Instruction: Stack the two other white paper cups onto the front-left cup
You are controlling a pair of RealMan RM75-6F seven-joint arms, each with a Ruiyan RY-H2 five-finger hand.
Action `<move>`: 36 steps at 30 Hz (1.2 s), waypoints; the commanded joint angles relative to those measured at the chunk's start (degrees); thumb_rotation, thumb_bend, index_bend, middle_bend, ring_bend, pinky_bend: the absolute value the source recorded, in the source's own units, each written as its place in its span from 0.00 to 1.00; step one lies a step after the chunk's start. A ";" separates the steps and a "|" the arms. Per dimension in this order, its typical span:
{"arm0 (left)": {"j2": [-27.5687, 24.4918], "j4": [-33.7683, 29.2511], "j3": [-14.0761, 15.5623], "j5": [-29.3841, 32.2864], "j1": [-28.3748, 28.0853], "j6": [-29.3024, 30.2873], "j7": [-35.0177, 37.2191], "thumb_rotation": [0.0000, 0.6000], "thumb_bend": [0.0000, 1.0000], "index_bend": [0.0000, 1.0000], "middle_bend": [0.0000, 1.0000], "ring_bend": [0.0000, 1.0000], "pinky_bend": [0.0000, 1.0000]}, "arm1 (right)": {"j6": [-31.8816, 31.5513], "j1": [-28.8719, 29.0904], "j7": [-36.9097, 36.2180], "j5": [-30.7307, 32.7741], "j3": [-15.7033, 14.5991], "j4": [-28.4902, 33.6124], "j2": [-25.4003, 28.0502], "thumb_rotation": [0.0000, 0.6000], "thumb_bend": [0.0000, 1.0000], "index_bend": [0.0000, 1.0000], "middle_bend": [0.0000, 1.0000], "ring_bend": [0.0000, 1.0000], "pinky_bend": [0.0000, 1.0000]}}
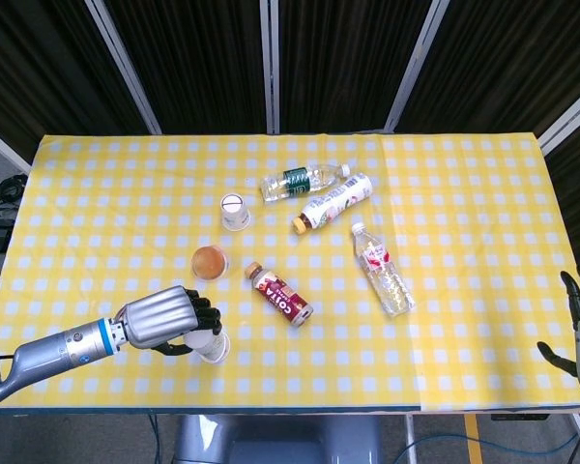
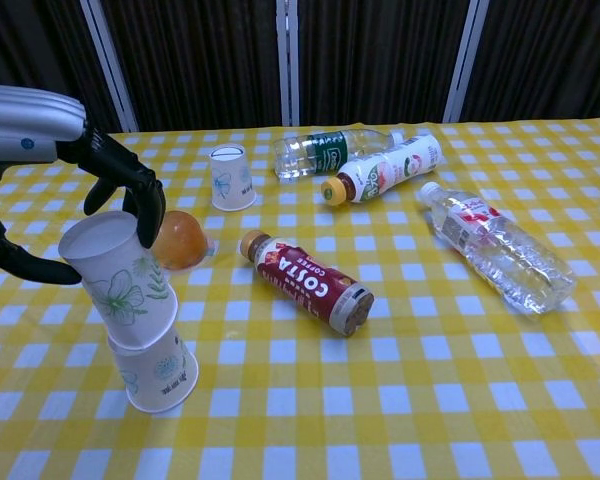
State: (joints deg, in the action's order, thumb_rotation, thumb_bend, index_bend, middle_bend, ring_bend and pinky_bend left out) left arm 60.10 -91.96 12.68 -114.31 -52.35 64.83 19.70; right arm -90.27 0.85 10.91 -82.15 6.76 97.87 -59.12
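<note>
My left hand (image 2: 55,195) (image 1: 162,319) grips an upside-down white paper cup (image 2: 123,282) with a green flower print, tilted slightly. It sits on top of the front-left cup (image 2: 160,375), which stands upside down near the table's front edge; in the head view the pair (image 1: 214,346) is partly hidden by my fingers. A third white cup (image 2: 231,178) (image 1: 235,211) stands upside down farther back. My right hand (image 1: 578,324) shows at the far right edge of the head view, fingers spread, holding nothing.
An orange ball (image 2: 183,238) lies just behind the stacked cups. A brown Costa bottle (image 2: 305,281) lies right of them. A green-labelled bottle (image 2: 330,150), a white-labelled bottle (image 2: 385,170) and a clear bottle (image 2: 495,245) lie farther back and right.
</note>
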 commanded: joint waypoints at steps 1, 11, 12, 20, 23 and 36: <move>0.03 -0.09 0.03 -0.42 0.01 -0.28 -0.78 1.00 0.31 0.46 0.36 0.38 0.50 | -0.17 -0.08 -0.21 0.04 0.08 0.02 0.10 1.00 0.00 0.00 0.00 0.00 0.00; 0.72 0.23 -0.22 -0.60 0.54 -2.15 -5.13 1.00 0.31 0.45 0.34 0.38 0.47 | -0.42 -0.26 -0.81 -0.02 0.11 0.09 0.40 1.00 0.00 0.00 0.00 0.00 0.00; 0.93 0.24 -0.32 -0.49 0.64 -2.31 -5.55 1.00 0.31 0.45 0.34 0.38 0.47 | -0.47 -0.29 -0.84 -0.04 0.12 0.09 0.43 1.00 0.00 0.00 0.00 0.00 0.00; 2.20 0.43 -0.31 0.09 0.65 -4.05 -5.63 1.00 0.26 0.40 0.29 0.33 0.41 | -0.53 -0.36 -0.99 0.02 0.15 0.06 0.53 1.00 0.00 0.00 0.00 0.00 0.00; 2.11 0.24 -0.04 0.40 0.52 -5.31 -5.97 1.00 0.09 0.15 0.08 0.11 0.23 | -0.45 -0.35 -0.98 0.06 0.13 0.00 0.51 1.00 0.00 0.00 0.00 0.00 0.00; 1.82 0.63 -2.48 4.70 1.09 -5.49 -5.85 1.00 0.00 0.00 0.00 0.00 0.05 | -0.37 -0.35 -0.95 0.08 0.11 0.00 0.49 1.00 0.00 0.00 0.00 0.00 0.00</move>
State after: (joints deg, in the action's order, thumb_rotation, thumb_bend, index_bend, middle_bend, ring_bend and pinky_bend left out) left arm 61.79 -91.95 11.24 -110.95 -51.61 58.80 13.78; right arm -90.64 0.51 9.95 -82.07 6.87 97.87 -58.63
